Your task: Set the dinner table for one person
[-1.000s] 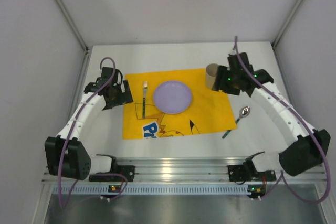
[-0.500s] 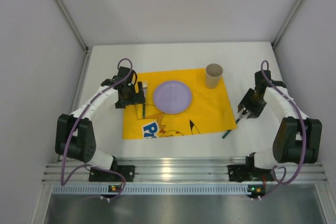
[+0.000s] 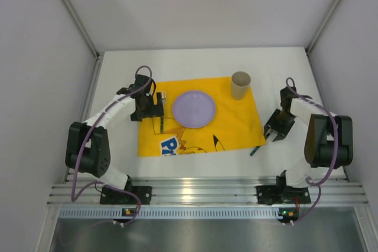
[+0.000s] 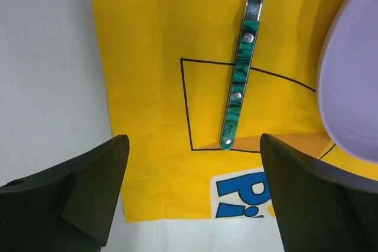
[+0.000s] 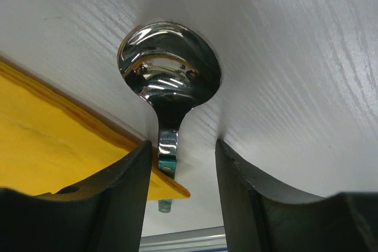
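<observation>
Right pincer (image 5: 180,156) spread, straddling the spoon (image 5: 168,63) neck at overhead frame's right, on the white counter (image 3: 177,66) just off the yellow mat (image 4: 147,57), likely lined up to grip. Left pincer (image 4: 192,140) gapes over the fork (image 4: 239,81), which lies left of the lilac plate (image 3: 194,109).

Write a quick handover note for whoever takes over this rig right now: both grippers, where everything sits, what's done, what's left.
Left gripper: jaws open, empty, over the left part of the yellow mat, with the fork handle just ahead.
Right gripper: jaws open, straddling the neck of the spoon, not closed on it.
Done: plate mid-mat, fork on the mat to its left, cup at the mat's far right corner.
The spoon's bowl rests on the bare dinner table off the mat's right edge.
Left to do: probably grip the spoon and lay it on the mat right of the plate.
</observation>
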### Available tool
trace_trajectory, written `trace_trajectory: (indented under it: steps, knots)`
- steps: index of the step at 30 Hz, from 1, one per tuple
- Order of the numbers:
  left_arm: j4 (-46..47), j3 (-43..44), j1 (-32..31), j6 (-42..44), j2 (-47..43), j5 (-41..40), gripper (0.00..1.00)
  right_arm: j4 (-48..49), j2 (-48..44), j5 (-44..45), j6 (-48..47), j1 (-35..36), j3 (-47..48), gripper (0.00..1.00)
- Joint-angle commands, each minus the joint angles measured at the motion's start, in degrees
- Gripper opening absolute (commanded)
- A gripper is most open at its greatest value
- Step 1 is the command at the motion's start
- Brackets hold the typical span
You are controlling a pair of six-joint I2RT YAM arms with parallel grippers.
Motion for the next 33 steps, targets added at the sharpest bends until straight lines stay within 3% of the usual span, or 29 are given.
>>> trace_trajectory:
  steps: [1,4,8,9,14,21,24,29,33]
  knots:
    - [1.94,3.0,-0.11,1.62,0.94,-0.21,0.97,3.95,2.62,0.59,1.13,-0.19,0.94,0.46]
    - [1.33,4.4,-0.11,2.41,1.91,-0.74,0.97,4.3,4.9,1.55,1.05,-0.1,1.99,0.35]
    - [0.62,6.16,-0.02,3.64,2.7,-1.44,0.97,4.22,7.01,4.87,0.08,-0.01,2.7,0.03]
    - [0.53,6.42,0.06,3.73,2.96,-1.44,0.97,3.95,7.54,5.59,-0.18,-0.1,3.05,0.0]
    - [-0.52,7.65,0.06,3.91,3.49,-1.53,0.97,0.36,7.02,11.3,-1.94,-1.24,5.59,0.0]
    - [-1.31,7.74,0.06,3.12,2.53,-0.3,0.97,-7.73,-1.59,19.22,-5.02,0.42,19.54,0.0]
    - [-1.75,7.74,0.06,2.59,2.09,-0.04,0.97,-11.68,-3.96,22.73,-6.33,5.5,26.94,0.0]
    - [-2.54,7.92,-0.11,0.93,0.42,0.05,0.97,-15.91,-6.16,30.98,-6.69,22.37,36.52,0.0]
    - [-3.51,7.31,-0.2,-0.4,-1.78,-0.47,0.97,-12.59,-6.6,29.08,-8.7,33.9,39.0,0.0]
